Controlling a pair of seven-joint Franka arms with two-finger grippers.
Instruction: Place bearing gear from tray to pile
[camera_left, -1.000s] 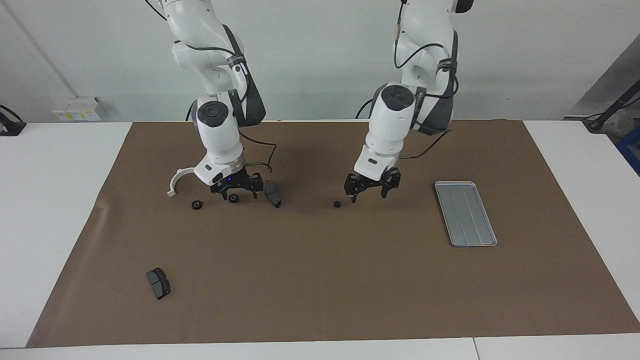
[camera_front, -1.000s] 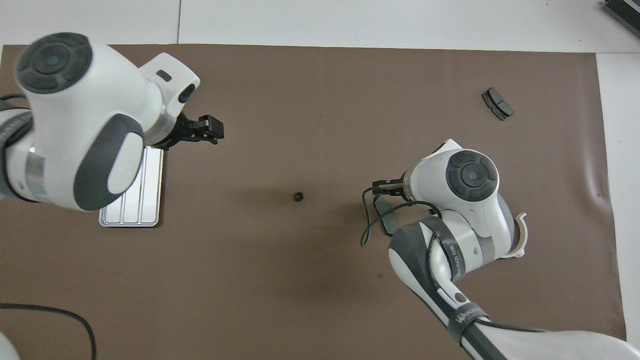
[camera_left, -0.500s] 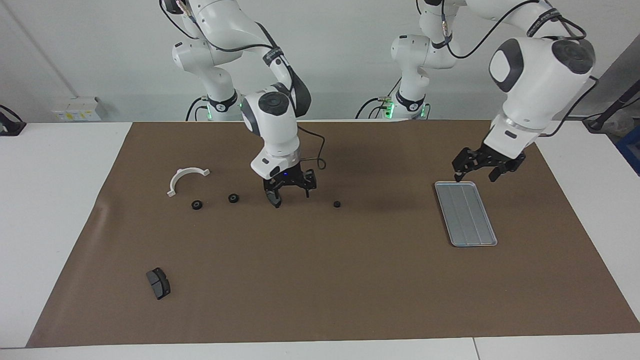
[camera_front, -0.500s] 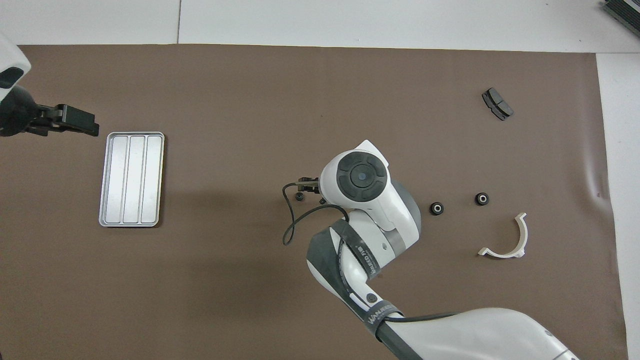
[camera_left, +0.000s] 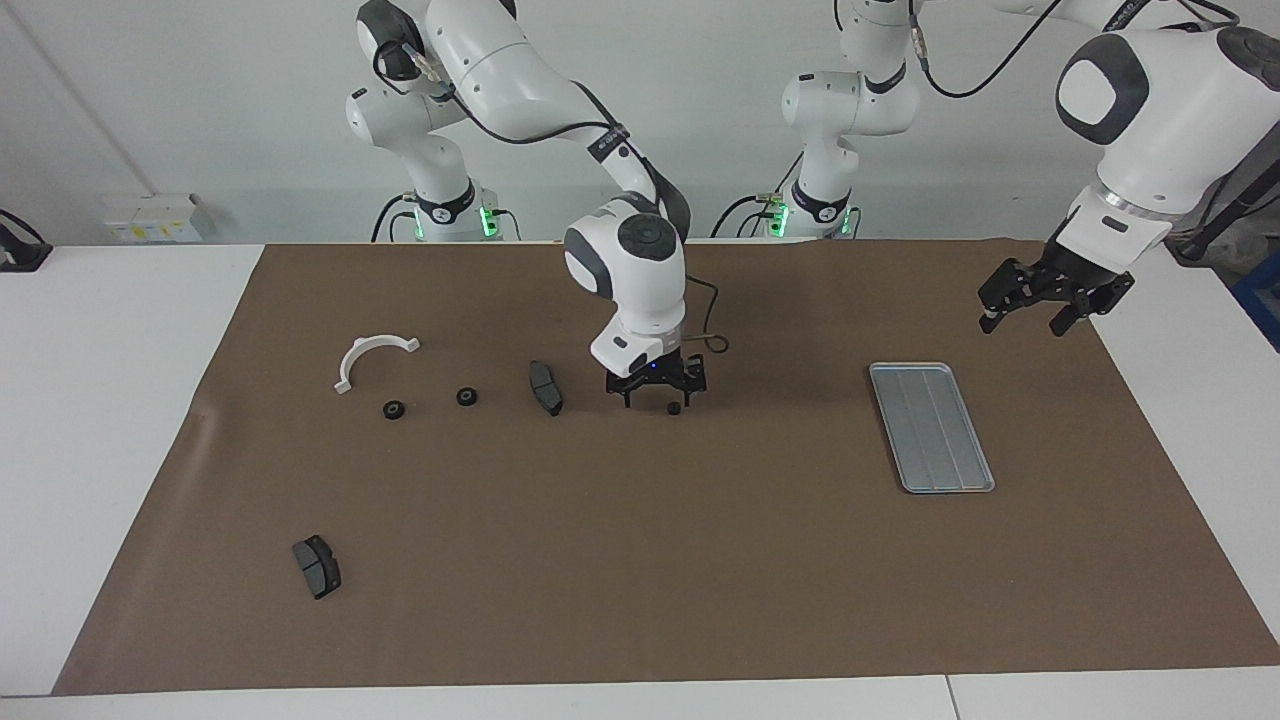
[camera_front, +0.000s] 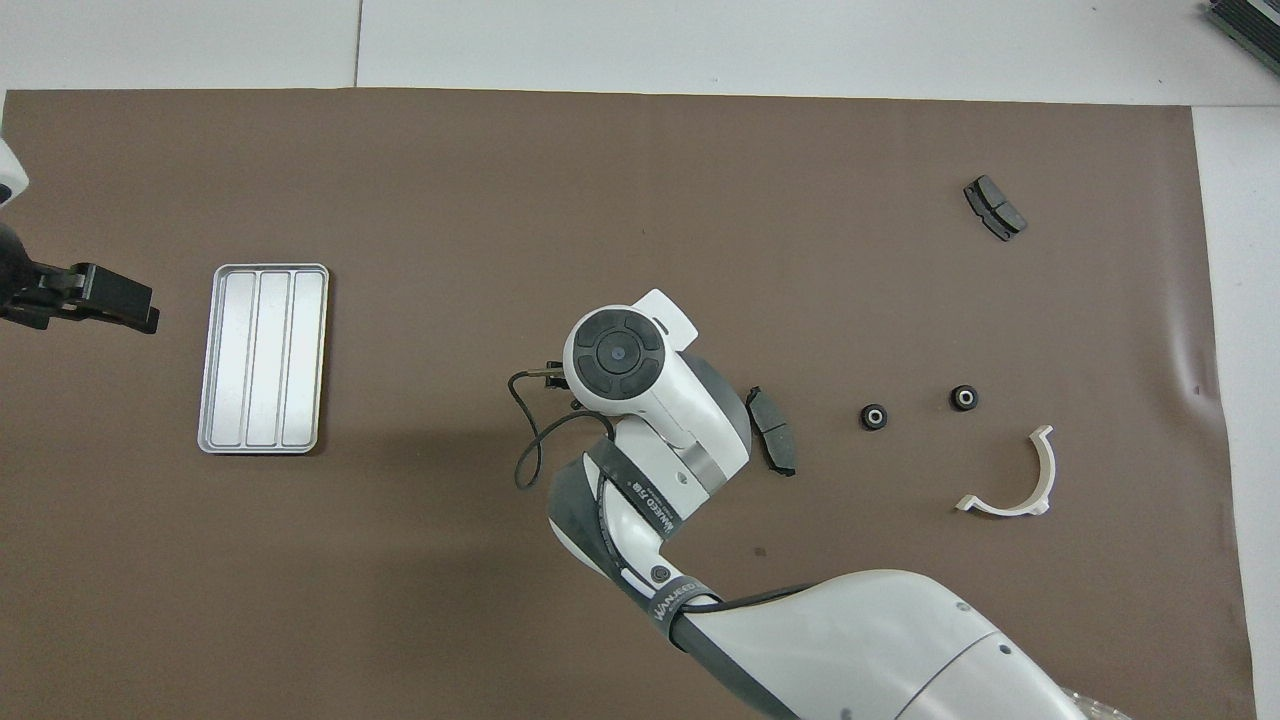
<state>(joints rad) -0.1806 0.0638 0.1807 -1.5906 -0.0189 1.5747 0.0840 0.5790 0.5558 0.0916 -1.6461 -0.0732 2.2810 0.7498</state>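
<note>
With the right gripper (camera_left: 655, 393) spread open low over the small bearing gear (camera_left: 674, 407) on the table, an off-centre closure could knock it rolling away, while the left gripper (camera_left: 1035, 305) waits open near the tray (camera_left: 931, 427).

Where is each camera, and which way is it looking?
Facing view: high up across the table, looking at the robots; both arms show in part, the right gripper low over a small black gear, the left gripper up in the air near the tray.
Overhead view: above the robots' end, looking steeply down; the right arm's wrist and the left gripper show.
Both share: the tray, white half-ring, brake pads, half a turn apart.
</note>
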